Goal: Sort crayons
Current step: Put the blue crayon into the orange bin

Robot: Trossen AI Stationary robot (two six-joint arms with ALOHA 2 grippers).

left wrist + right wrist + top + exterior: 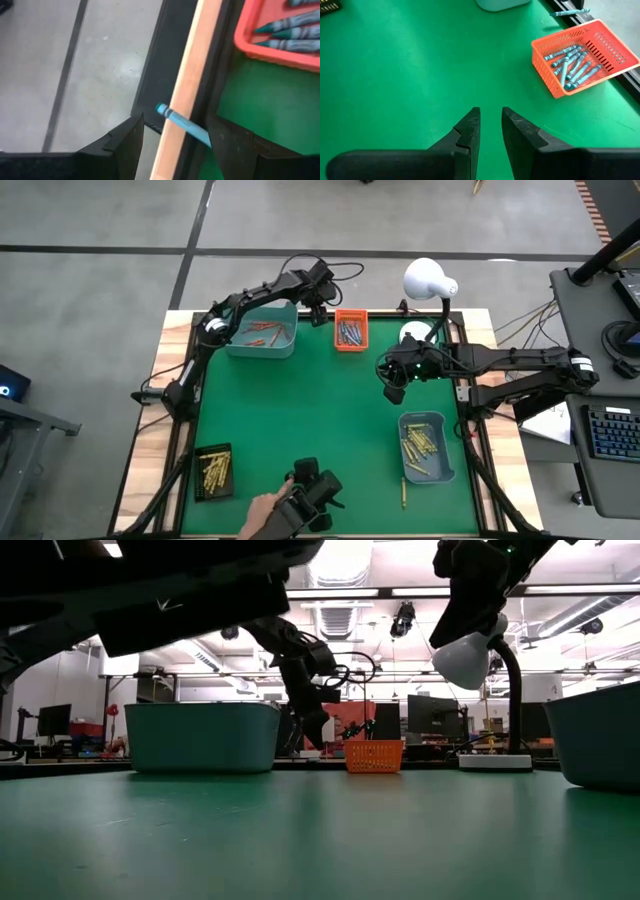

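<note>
item: one stray blue crayon (182, 123), lying across the desk's far wooden edge (190, 75) beside the orange tray (260, 47); your left pincer (172, 142) is spread astride it, so lower squarely before closing, while the right pincer (490, 125) hangs nearly pressed together, empty, over mid-desk.

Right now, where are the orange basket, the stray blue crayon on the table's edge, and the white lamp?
orange basket (615, 47): right wrist view, on its mesh floor.
stray blue crayon (182, 121): left wrist view, mid-shaft.
white lamp (428, 279): high view, on its shade.
</note>
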